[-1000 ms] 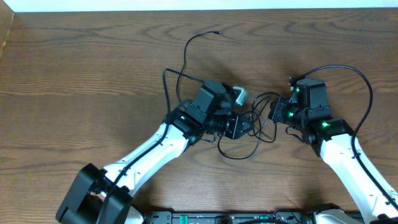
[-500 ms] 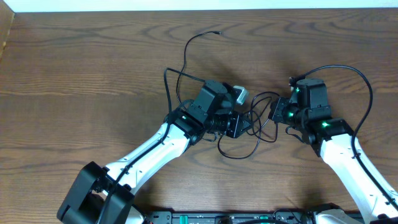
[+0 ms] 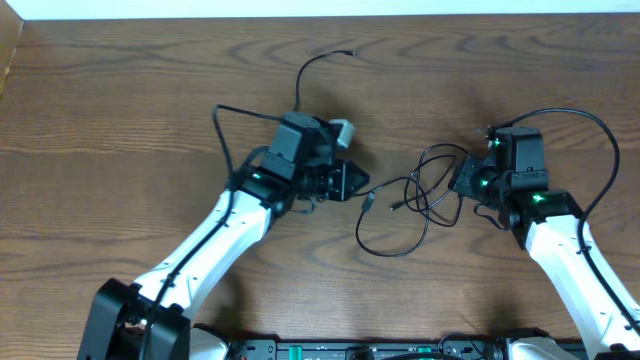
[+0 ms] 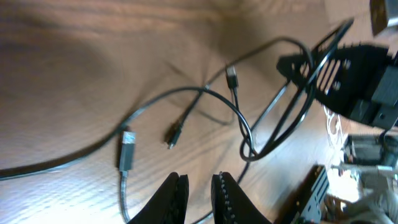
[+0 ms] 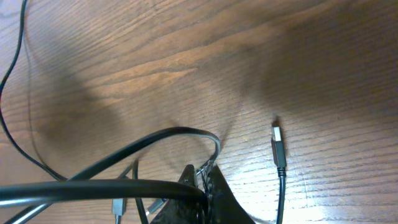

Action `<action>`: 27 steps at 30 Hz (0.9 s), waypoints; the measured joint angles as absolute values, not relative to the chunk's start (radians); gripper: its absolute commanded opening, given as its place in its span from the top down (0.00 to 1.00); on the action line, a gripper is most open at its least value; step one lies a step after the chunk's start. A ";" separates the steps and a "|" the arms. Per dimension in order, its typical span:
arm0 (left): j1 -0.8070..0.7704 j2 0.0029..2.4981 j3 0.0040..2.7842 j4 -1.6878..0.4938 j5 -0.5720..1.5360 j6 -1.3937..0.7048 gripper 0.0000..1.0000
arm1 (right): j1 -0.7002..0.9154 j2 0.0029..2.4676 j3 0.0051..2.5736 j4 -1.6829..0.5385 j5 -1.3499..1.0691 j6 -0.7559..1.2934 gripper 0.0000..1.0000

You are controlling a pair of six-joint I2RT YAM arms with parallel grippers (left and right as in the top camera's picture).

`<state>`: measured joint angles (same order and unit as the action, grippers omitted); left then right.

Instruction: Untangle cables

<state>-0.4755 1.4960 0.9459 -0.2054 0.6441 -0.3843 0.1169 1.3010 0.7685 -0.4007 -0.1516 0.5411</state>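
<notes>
1. Found the cables (image 3: 415, 195) lying as a loose tangle of dark loops on the desk (image 3: 120, 120), between the two hands and nearer the right one.
2. Noted the left hand (image 3: 345, 182) just left of the tangle, pointing toward it.
3. Checked its fingers (image 4: 177, 194) in the wrist view: drawn almost together, only a narrow slit left, nothing seen gripped.
4. Recorded two loose ends ahead of those fingers, a flat grey plug (image 4: 126, 152) and a small dark plug (image 4: 172, 135), both lying on the desk.
5. Found the right hand (image 5: 205, 180) at the tangle's right edge, clamped tight on strands of the cables, with loops arching out leftward from the grip.
6. Logged a silver-tipped plug (image 5: 278, 147) lying free just right of that grip.
7. Traced a lone cable (image 3: 315, 65) from behind the left arm (image 3: 230, 225) to a free end near the desk's far edge.
</notes>
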 measured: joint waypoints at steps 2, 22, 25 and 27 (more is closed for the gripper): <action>-0.459 1.489 0.946 -0.205 0.645 -0.384 0.81 | 0.116 1.299 0.768 -0.402 -0.153 0.541 0.99; -0.692 1.488 0.946 -0.134 0.606 -0.370 0.63 | 0.116 1.295 0.768 -0.403 -0.180 0.541 0.99; -0.707 1.489 0.946 -0.128 0.546 -0.371 0.63 | 0.116 1.295 0.768 -0.403 -0.192 0.541 0.99; -0.716 1.490 0.946 -0.123 0.506 -0.372 0.63 | 0.116 1.295 0.768 -0.403 -0.196 0.541 0.99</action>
<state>-0.7158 1.4902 0.9459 -0.1226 0.5064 -0.3717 0.1162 1.2953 0.7685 -0.4034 -0.1963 0.5411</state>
